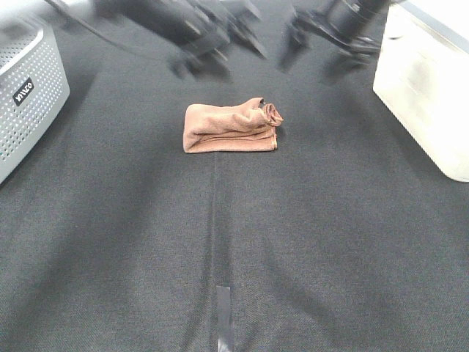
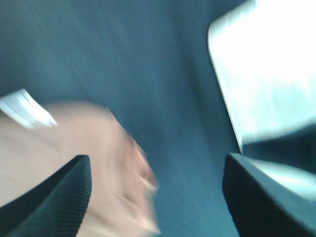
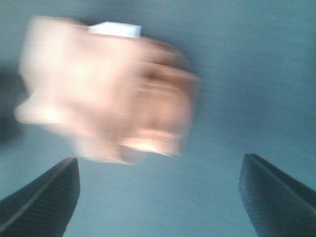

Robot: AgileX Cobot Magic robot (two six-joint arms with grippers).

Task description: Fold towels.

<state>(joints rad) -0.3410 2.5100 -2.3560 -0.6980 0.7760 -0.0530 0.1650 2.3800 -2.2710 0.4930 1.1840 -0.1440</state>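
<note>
Overhead scene, nearest the camera: a short strip of grey tape (image 1: 223, 317) lies at 6 o'clock on the dark woven table cover (image 1: 330, 242), in line with a faint crease running up toward the centre. Just above centre rests the towel (image 1: 231, 127), a brown terry cloth folded into a compact oblong bundle, its layered edges bunched and rolled at the 3 o'clock end; it touches nothing but the cover. At 9 o'clock stands a grey perforated basket (image 1: 29, 95) with a black label; at 2 o'clock, a white smooth-walled bin (image 1: 425, 81).

Farthest, at 12 o'clock, both arms are motion-blurred: the left gripper (image 1: 220, 40) and right gripper (image 1: 315, 33) hang above the cover, well apart from the cloth.

The wrist views show the jaws more clearly. The left wrist view frames the left gripper (image 2: 155, 197) with ribbed dark fingers (image 2: 64, 197) spread wide, holding nothing, the towel (image 2: 74, 163) blurred below and its white tag (image 2: 24, 108) visible, the white bin (image 2: 266, 64) beyond. The right wrist view shows the right gripper (image 3: 158, 197) likewise released, fingers (image 3: 44, 202) apart, the towel (image 3: 108, 89) and tag (image 3: 114, 29) beneath.
</note>
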